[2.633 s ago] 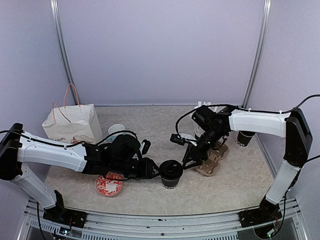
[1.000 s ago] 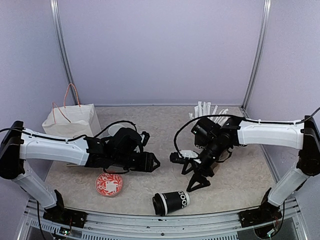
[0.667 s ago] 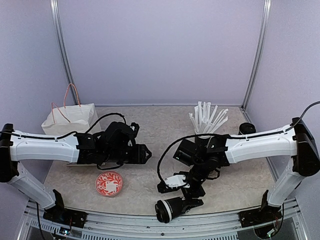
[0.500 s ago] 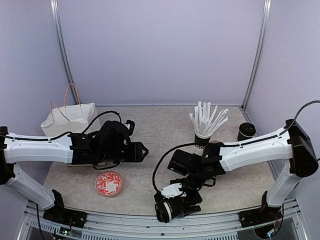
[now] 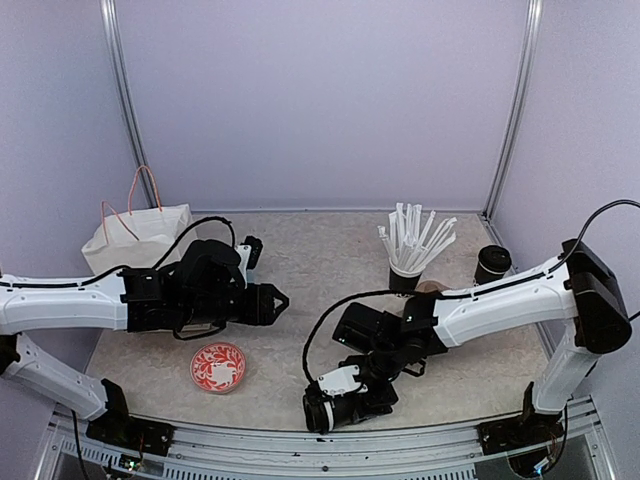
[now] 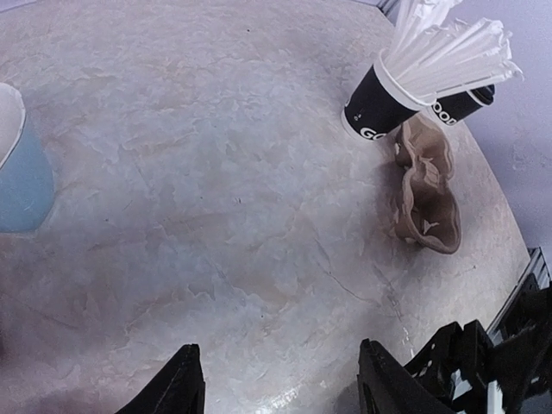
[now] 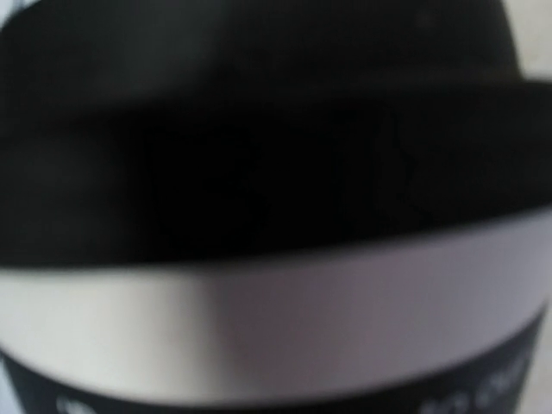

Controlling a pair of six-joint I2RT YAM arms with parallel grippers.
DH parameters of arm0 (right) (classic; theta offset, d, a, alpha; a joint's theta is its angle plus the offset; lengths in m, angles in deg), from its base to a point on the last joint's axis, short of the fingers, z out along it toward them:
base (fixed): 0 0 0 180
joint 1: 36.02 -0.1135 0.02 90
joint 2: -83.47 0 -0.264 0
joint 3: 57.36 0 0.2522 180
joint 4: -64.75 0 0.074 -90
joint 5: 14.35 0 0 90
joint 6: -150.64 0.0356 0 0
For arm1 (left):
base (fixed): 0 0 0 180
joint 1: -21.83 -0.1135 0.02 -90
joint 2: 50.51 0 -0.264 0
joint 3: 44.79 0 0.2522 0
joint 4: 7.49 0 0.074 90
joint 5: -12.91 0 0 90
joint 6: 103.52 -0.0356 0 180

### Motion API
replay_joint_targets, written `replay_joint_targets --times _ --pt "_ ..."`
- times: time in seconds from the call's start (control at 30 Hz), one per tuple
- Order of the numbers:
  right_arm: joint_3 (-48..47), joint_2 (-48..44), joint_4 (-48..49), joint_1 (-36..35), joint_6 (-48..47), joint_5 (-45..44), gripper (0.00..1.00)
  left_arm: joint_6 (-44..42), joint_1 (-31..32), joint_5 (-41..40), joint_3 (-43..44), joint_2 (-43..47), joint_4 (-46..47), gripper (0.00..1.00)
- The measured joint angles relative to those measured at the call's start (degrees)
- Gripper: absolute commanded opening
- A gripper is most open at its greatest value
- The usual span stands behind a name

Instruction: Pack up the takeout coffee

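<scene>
Far left: white paper bag [image 5: 140,243] stands upright at the back of the bench [image 5: 310,245], untouched.

Left arm has drawn back toward the bag over the last second. Left end effector [image 6: 276,390] hovers with jaws moderately apart and only bare bench between them. Its wrist view shows the blue mug [image 6: 15,172] at the left edge. Red patterned plate [image 5: 218,366] lies just in front of the arm and has not shifted.

Centre, near edge: the takeout coffee [image 5: 322,410] stood upright between the two arms a few seconds ago. It now lies on its side close to the front rail, dark lid end pointing left. Cannot tell whether the lid is still seated.

The right arm has swung down and forward after it. Right end effector [image 5: 352,398] sits right over the fallen cup, and the cup's black wall fills its wrist view, blurred. Jaws not visible, so closed on the cup or only around it: cannot tell.

Right: cup of white straws [image 5: 405,272], brown carrier [image 6: 427,197] and another black cup [image 5: 492,264] stand well apart from the action.

Judgement: packing is set back. The cup must be gripped and righted before it goes to the bag.
</scene>
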Motion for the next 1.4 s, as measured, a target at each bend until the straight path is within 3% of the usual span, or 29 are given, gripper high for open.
replay_joint_targets --times 0.23,0.43,0.5,0.57,0.7,1.23,1.4 --pt "-1.55 -3.45 0.85 9.35 1.03 10.51 0.73 -6.82 1.01 6.47 -6.49 10.38 3.19 0.74" --pt "-4.13 -4.48 0.87 14.36 1.27 19.30 0.73 -8.92 2.80 13.68 -10.27 16.22 10.86 0.75" --pt "-4.15 -4.98 0.63 14.43 1.29 21.51 0.73 -9.40 3.76 15.80 -10.19 15.23 13.00 0.97" --pt "-4.15 -5.35 0.42 14.49 1.33 22.95 0.73 -10.47 4.94 17.99 -9.73 12.96 14.25 0.99" --pt "-4.15 -5.88 0.15 14.71 1.38 24.44 0.73 -11.37 7.10 20.48 -8.48 7.85 14.67 0.98" --pt "-4.79 -7.06 -0.96 15.43 1.53 24.98 0.73 -11.61 7.67 25.81 -7.21 2.75 14.75 0.76" --pt "-4.81 -7.06 -2.01 15.45 1.49 24.39 0.78 -11.69 7.63 26.49 -6.54 1.53 14.71 0.68"
